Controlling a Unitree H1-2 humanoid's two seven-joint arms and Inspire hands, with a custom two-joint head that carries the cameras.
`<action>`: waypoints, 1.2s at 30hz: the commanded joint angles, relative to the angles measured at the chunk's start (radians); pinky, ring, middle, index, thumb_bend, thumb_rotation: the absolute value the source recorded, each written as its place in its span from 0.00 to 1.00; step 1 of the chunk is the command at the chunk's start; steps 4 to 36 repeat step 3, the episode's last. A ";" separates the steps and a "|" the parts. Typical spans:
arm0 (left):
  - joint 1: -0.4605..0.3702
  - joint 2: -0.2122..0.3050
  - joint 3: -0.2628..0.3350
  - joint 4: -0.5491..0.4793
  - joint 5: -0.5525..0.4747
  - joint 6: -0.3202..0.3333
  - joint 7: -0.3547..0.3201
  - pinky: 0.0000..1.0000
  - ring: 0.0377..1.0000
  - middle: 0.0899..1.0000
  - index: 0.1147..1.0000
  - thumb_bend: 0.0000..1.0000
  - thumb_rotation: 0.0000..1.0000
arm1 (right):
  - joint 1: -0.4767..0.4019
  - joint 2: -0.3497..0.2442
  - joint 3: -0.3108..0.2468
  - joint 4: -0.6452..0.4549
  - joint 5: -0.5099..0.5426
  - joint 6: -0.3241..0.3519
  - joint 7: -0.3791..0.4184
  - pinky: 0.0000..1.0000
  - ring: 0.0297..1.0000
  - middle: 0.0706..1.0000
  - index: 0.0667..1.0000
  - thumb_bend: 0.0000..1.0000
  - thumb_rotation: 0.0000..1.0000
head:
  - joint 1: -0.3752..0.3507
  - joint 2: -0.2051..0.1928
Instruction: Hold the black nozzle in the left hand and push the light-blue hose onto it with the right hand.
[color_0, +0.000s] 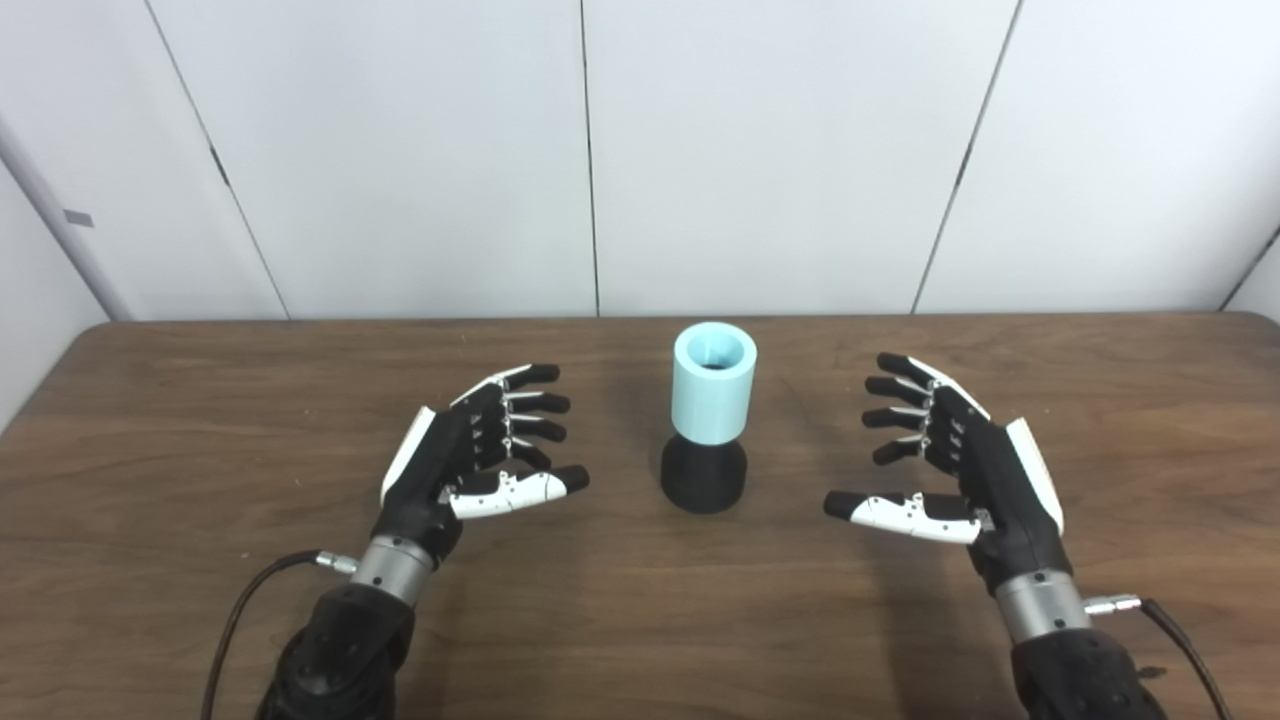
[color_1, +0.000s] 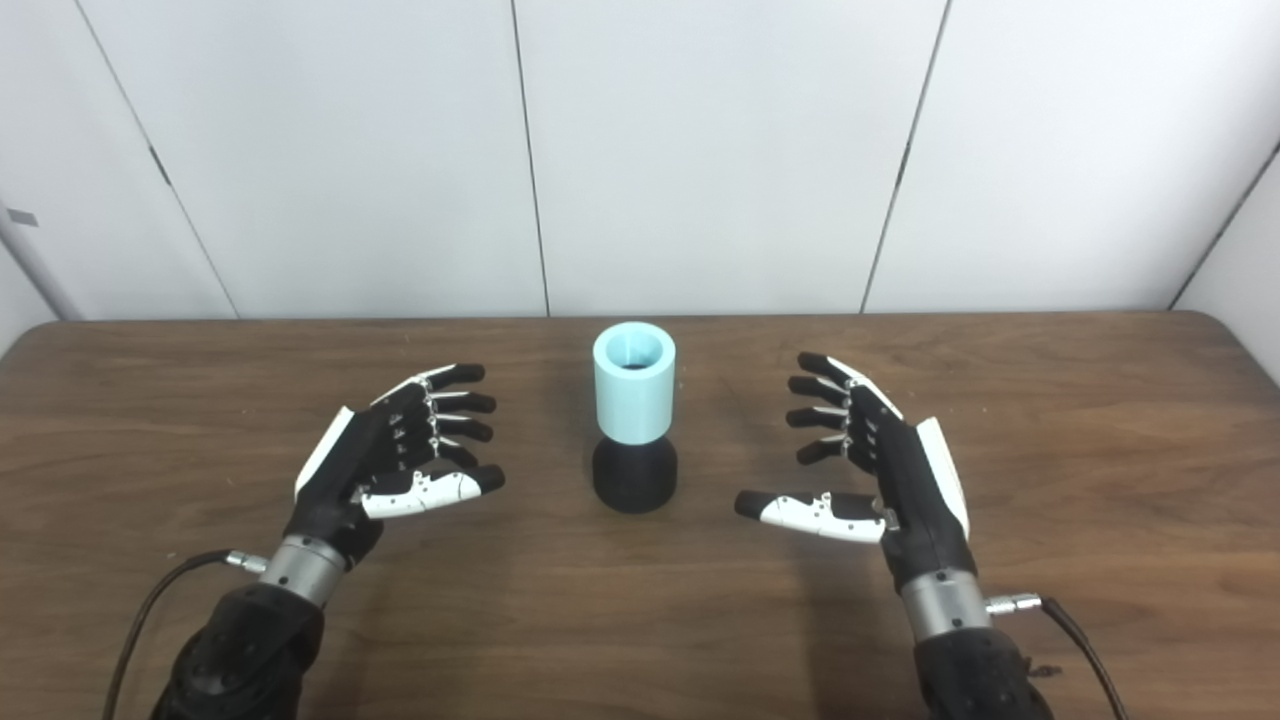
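Surface (color_0: 200, 480) of brown wood carries one assembly at its centre: we find the light-blue hose (color_0: 714, 385) already seated upright on the black nozzle (color_0: 703, 480), so we judge the joining done. The left robot hand (color_0: 480, 445) and right robot hand (color_0: 940, 455) flank it, well apart, fingers spread, holding and touching nothing.

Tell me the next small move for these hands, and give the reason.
Probably nothing but a check: the light-blue hose already sits upright on the black nozzle on the table. Left hand and right hand are both open, apart from it. If a move is needed, the left hand could close on the nozzle base.
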 joint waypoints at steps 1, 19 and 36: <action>-0.024 0.004 0.006 -0.018 -0.016 -0.013 0.002 0.46 0.61 0.66 0.67 0.81 0.00 | -0.020 -0.008 -0.002 -0.028 0.004 -0.050 0.000 0.54 0.69 0.77 0.81 0.75 0.11 | 0.001 0.000; -0.024 0.005 0.004 -0.019 -0.013 -0.014 0.003 0.46 0.61 0.66 0.67 0.81 0.00 | -0.020 -0.009 -0.002 -0.027 0.006 -0.050 0.001 0.54 0.69 0.77 0.81 0.75 0.11 | 0.001 -0.001; -0.024 0.005 0.004 -0.019 -0.013 -0.014 0.003 0.46 0.61 0.66 0.67 0.81 0.00 | -0.020 -0.009 -0.002 -0.027 0.006 -0.050 0.001 0.54 0.69 0.77 0.81 0.75 0.11 | 0.001 -0.001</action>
